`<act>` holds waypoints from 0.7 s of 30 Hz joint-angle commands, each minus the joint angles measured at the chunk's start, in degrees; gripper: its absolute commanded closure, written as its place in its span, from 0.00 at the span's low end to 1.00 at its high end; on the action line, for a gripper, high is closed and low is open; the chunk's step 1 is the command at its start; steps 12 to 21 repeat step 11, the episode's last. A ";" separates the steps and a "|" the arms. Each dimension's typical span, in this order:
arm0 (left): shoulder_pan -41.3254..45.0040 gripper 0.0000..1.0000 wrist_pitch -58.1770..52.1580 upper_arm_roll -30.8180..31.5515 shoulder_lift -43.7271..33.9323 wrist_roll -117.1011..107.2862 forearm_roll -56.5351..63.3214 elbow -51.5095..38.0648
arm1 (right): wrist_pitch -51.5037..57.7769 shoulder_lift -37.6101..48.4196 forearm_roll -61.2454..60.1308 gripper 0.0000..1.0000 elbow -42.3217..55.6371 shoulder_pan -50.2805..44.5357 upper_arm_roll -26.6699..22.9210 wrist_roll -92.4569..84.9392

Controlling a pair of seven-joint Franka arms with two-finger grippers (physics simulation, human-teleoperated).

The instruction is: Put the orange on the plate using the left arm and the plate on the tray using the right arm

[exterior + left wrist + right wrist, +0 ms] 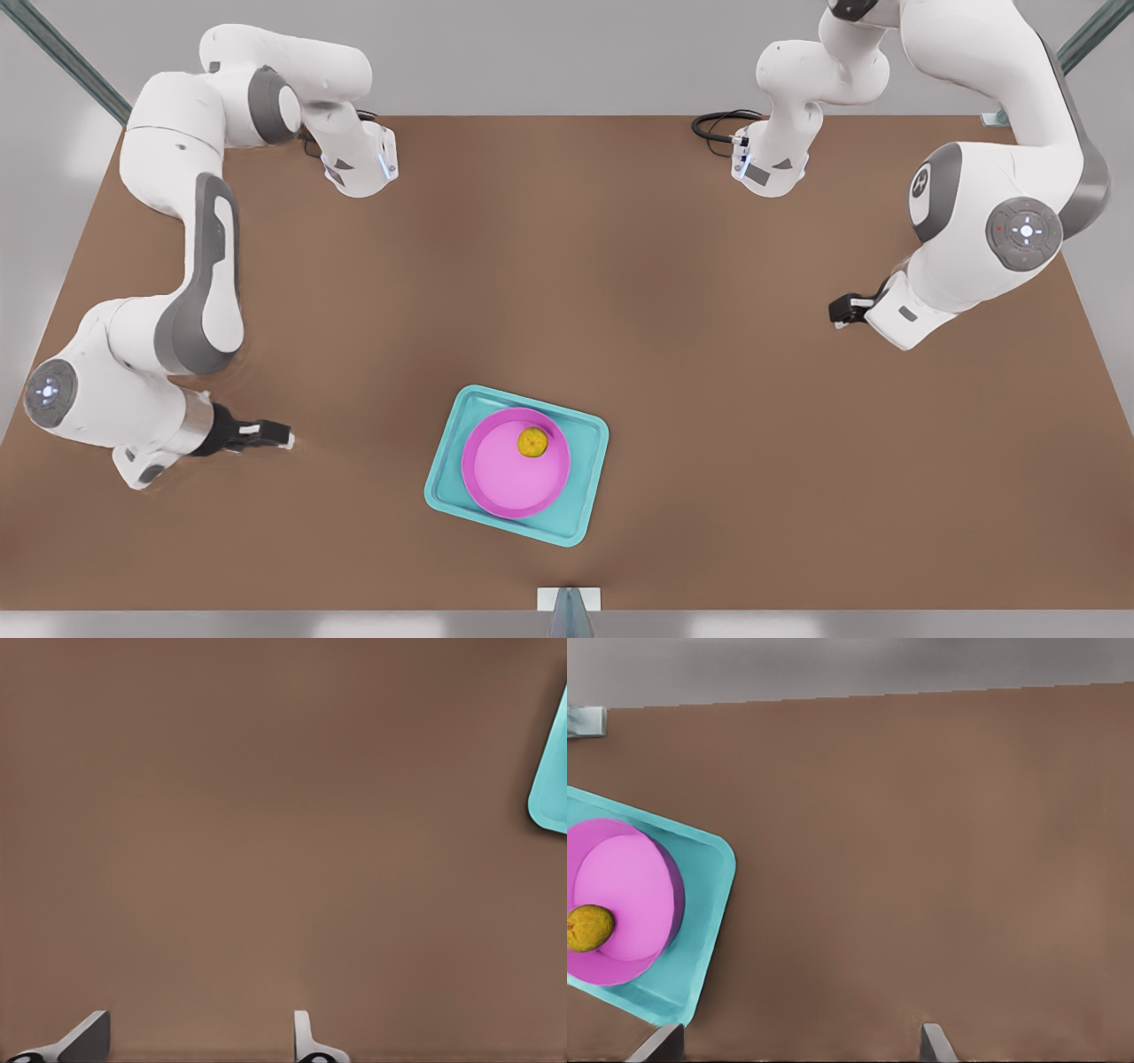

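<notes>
1. Bench [620, 310]: brown top, seen from above in the front view. A small grey bracket [568, 599] is fixed at mid-length of the edge nearest the camera.

2. Tray [589, 461]: teal, rect., rounded corners. It lies flat on the bench close to the bracket edge, approx. mid-length and slightly skewed to that edge. One corner is seen in the left wrist view [551, 788].

3. Plate [509, 478]: pink, round. It is set inside the tray, within the rim, and covers most of the tray floor. It is also seen in the right wrist view [625, 899].

4. Orange [532, 441]: yellow-orange, small. It rests on the plate, off-centre, by the plate rim on the side away from the bracket edge. In the right wrist view [589, 927] it is seen touching the plate.

5. Left gripper [837, 310]: held toward the bench side at the front view's right, well apart from the tray. Fingers [89, 1036] are spread wide and nothing is held.

6. Right gripper [279, 436]: held toward the bench side at the front view's left, level w/ the tray but apart from it. Fingers [660, 1043] are spread wide and nothing is gripped.
</notes>
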State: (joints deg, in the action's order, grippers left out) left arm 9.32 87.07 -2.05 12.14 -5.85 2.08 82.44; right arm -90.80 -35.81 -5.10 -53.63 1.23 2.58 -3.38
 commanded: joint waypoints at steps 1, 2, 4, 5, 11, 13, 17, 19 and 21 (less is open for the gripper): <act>0.17 0.00 -3.56 0.29 1.92 -3.54 -0.40 -3.24 | 26.63 7.49 15.39 0.00 1.16 0.35 0.15 -20.52; 0.26 0.00 -5.77 0.29 2.89 -3.12 -0.06 -4.83 | 31.11 10.05 15.56 0.00 1.16 0.61 -0.38 -19.39; 0.17 0.00 -5.86 0.29 3.06 -3.20 0.29 -5.18 | 24.64 22.43 17.32 0.00 -11.73 2.28 -0.20 -19.03; 0.17 0.00 -5.86 0.20 3.42 -3.20 0.30 -5.27 | 23.48 24.29 17.41 0.00 -14.13 2.37 -0.20 -18.85; 0.08 0.00 -5.86 -0.24 3.86 -2.85 0.21 -5.27 | 21.02 29.74 17.41 0.00 -21.51 3.78 -0.11 -18.33; 0.08 0.00 -5.86 -0.24 3.86 -2.85 0.21 -5.27 | 21.02 29.74 17.41 0.00 -21.51 3.78 -0.11 -18.33; 0.08 0.00 -5.86 -0.24 3.86 -2.85 0.21 -5.27 | 21.02 29.74 17.41 0.00 -21.51 3.78 -0.11 -18.33; 0.08 0.00 -5.86 -0.24 3.86 -2.85 0.21 -5.27 | 21.02 29.74 17.41 0.00 -21.51 3.78 -0.11 -18.33; 0.08 0.00 -5.86 -0.24 3.86 -2.85 0.21 -5.27 | 21.02 29.74 17.41 0.00 -21.51 3.78 -0.11 -18.33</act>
